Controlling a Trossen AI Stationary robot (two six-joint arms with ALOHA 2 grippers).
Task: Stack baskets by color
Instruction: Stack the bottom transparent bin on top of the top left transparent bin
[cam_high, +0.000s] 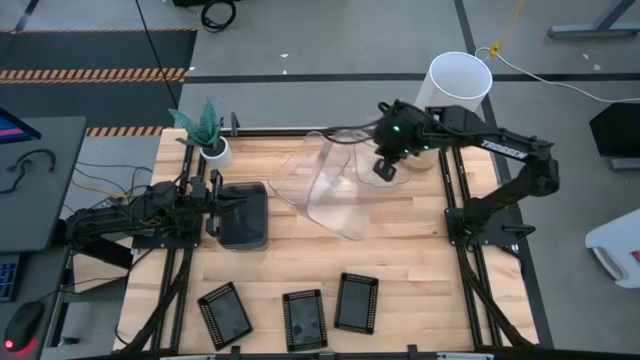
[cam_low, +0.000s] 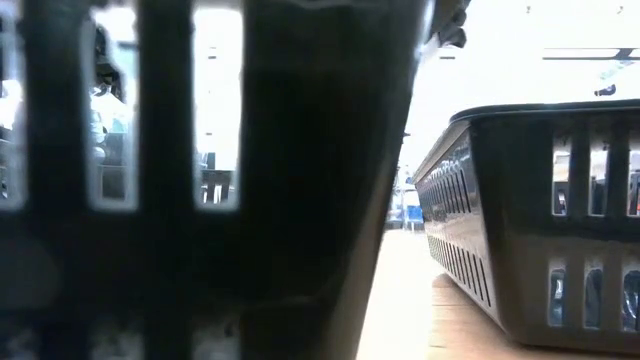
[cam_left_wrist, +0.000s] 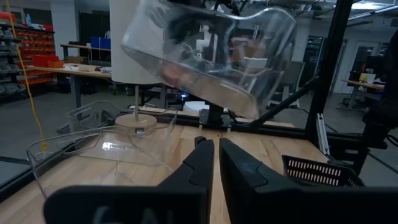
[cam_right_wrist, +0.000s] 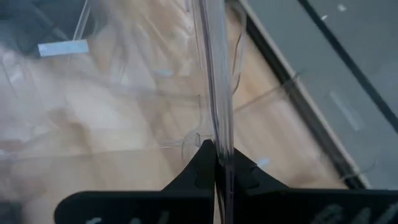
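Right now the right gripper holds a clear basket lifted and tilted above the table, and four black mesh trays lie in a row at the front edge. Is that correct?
Not quite: the high view shows three black mesh trays in the row, not four. The rest holds: the right gripper pinches the wall of a clear basket, lifted and tilted above the table.

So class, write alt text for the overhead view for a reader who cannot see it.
The right end effector holds a clear basket tilted above the wooden table. The left end effector rests shut at a stack of grey baskets, and three black mesh trays lie along the near edge.
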